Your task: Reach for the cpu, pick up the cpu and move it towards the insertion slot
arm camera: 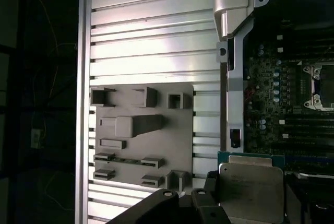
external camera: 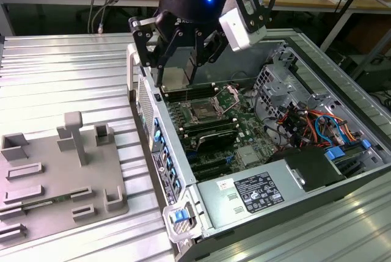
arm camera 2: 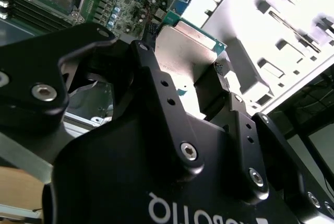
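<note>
Gripper (external camera: 175, 79) hangs above the rear edge of the open computer case (external camera: 342, 85), its black fingers (arm camera 2: 156, 104) pinched on the cpu (external camera: 176, 79), which sits between them with its silvery top and thin green rim showing in both wrist views (arm camera: 250, 187). Going from the exterior view's left to its right: well off to the gripper's side, on the ribbed metal table (external camera: 61, 72), lies the grey parts fixture (external camera: 61, 176), with its blocks and recesses; next comes the case's back wall, almost directly beneath the fingers; then, just past and below the held chip, the green motherboard (external camera: 244, 134) with the insertion slot (external camera: 201, 114), a silver-framed square socket with a dark centre, sitting between long black memory slots (external camera: 211, 134); farther on are the bundled cables (external camera: 311, 127) and the black power supply (external camera: 256, 192). By my reading the reach and the pick are done, and the carry toward the socket is in hand, with the chip near the slot but apart from it and above it. Finishing the carry calls for keeping the chip level and bringing it squarely over the socket frame, clear of the wire levers.
</note>
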Robot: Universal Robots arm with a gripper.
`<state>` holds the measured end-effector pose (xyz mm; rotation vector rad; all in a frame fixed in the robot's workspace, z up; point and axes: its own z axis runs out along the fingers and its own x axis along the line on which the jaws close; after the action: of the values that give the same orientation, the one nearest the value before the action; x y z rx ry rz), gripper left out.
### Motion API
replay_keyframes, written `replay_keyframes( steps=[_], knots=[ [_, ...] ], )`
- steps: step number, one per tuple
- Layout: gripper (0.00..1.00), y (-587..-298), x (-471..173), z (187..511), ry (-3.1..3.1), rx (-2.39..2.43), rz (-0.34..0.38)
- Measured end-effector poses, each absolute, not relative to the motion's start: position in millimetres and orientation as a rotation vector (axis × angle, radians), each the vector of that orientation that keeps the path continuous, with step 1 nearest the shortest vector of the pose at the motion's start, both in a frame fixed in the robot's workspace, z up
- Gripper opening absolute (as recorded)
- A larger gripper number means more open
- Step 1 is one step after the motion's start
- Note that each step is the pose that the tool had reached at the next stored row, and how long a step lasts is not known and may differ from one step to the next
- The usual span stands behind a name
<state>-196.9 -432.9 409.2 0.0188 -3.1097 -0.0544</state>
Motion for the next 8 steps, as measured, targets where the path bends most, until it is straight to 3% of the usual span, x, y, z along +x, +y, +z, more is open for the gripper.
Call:
replay_keyframes(
  steps=[8],
  knots=[
    [0.55,-428.3,-167.8,409.2,-3.110,0.019,-0.054]
  ],
)
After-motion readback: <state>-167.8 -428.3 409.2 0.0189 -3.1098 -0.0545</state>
